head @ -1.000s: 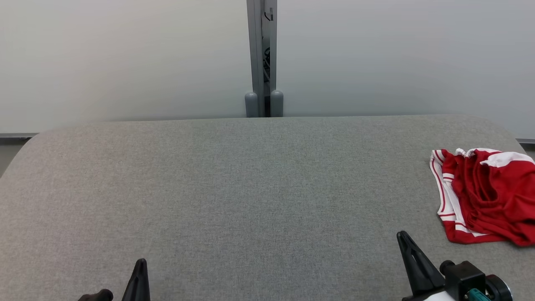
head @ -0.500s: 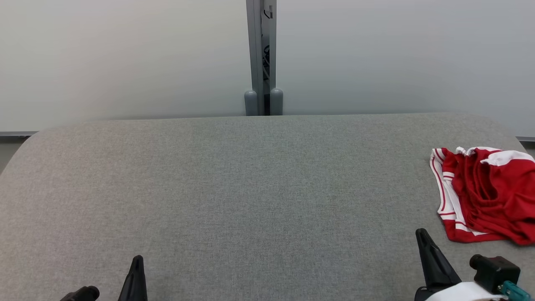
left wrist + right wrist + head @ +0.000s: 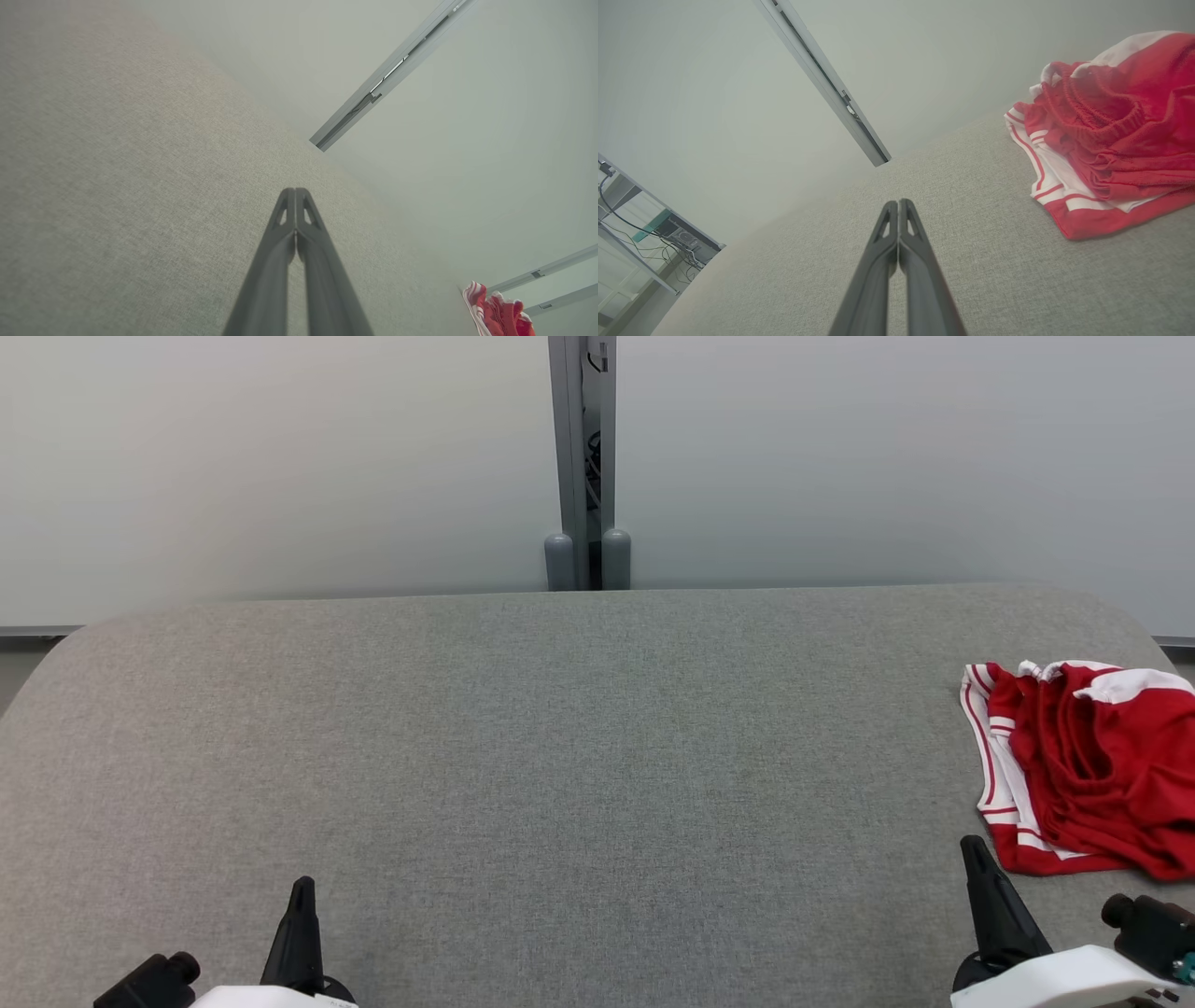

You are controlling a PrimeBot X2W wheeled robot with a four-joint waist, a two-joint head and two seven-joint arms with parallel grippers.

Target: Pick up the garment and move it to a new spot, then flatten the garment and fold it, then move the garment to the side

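The garment (image 3: 1092, 770) is a crumpled heap of red fabric with white stripes, lying at the right edge of the grey table (image 3: 560, 756). It also appears at the upper right of the right wrist view (image 3: 1106, 135) and small in the lower right corner of the left wrist view (image 3: 497, 315). My right gripper (image 3: 971, 845) is shut and empty, just left of and nearer than the garment, not touching it. My left gripper (image 3: 302, 882) is shut and empty at the near left of the table. Both pairs of fingers press together in the wrist views (image 3: 295, 191) (image 3: 898, 203).
A pale wall with a grey vertical post (image 3: 583, 467) stands behind the table's far edge. The table's rounded corners show at far left and far right. Shelving with cables (image 3: 640, 224) lies beyond the table in the right wrist view.
Both grippers have edged slightly forward from the near edge; the right one also moved right, closer to the garment's near corner. The garment has not moved.
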